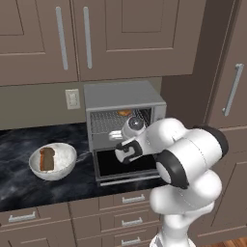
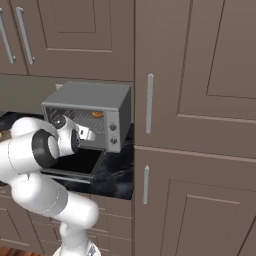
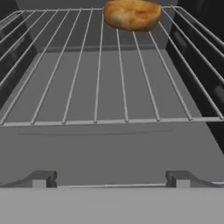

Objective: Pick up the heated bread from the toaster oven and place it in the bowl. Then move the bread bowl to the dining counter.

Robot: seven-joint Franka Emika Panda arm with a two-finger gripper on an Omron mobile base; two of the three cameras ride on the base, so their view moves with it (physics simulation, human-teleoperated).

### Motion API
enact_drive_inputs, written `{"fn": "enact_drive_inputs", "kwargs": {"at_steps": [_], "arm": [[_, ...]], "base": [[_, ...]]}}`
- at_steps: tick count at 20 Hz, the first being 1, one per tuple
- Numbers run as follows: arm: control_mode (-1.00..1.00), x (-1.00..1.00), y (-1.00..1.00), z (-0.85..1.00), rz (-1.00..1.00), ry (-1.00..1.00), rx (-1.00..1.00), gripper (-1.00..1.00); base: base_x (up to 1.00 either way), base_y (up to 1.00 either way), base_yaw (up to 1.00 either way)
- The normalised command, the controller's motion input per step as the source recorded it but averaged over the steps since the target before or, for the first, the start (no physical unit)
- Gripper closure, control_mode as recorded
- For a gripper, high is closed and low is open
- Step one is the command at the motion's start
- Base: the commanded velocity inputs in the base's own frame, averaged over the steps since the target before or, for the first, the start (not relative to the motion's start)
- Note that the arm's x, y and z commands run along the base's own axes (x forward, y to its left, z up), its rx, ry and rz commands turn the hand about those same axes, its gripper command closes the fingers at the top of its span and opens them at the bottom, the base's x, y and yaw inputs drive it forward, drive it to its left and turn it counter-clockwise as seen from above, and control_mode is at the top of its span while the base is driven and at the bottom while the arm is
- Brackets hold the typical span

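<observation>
We see the toaster oven [image 1: 124, 99], a boxy silver-grey shell with flat matte panels, standing on a black marble-look worktop [image 1: 19, 140] veined in white, its dark-glass door [image 1: 126, 164] dropped flat toward us. Inside, the thin wire rack [image 3: 109, 83] runs in straight parallel bars, and the heated bread [image 3: 132, 14], a small rounded golden-orange bun with a mottled crust, lies at the back of it, slightly right of centre in the hand view. The gripper [image 3: 112, 177] is spread wide, its two dark tips standing far apart at the mouth of the oven and well short of the bread, holding nothing. The arm's glossy white links and dark joints cover much of the oven's opening in both base views, so there the bread [image 1: 124, 112] shows merely as an orange fleck on top of the bars. The left base view adds the bowl [image 1: 53, 160], round, shallow and speckled white-grey, left of the oven on the worktop, with a darker brown bread slice [image 1: 47, 159] that seems to lean upright in it. The right base view shows the oven's knobs [image 2: 113, 134] on its right face and tall brown panelled cabinet doors [image 2: 195, 100] with long metal handles beside it.
</observation>
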Motion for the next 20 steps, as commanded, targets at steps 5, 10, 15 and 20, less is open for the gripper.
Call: {"fn": "enact_drive_inputs", "kwargs": {"at_steps": [5,10,15,20], "arm": [[-1.00,-0.25,-0.31,-0.16,-0.02,0.02,0.00,-1.00],[-1.00,-0.04,-0.11,0.48,-0.04,-0.10,0.14,-1.00],[-1.00,0.00,0.00,0.77,-0.01,-0.13,0.12,-1.00],[-1.00,0.10,0.00,0.26,0.00,-0.09,0.02,-1.00]], "base": [[0.00,0.00,0.00],[0.00,0.00,0.00],[0.00,0.00,0.00],[0.00,0.00,0.00]]}}
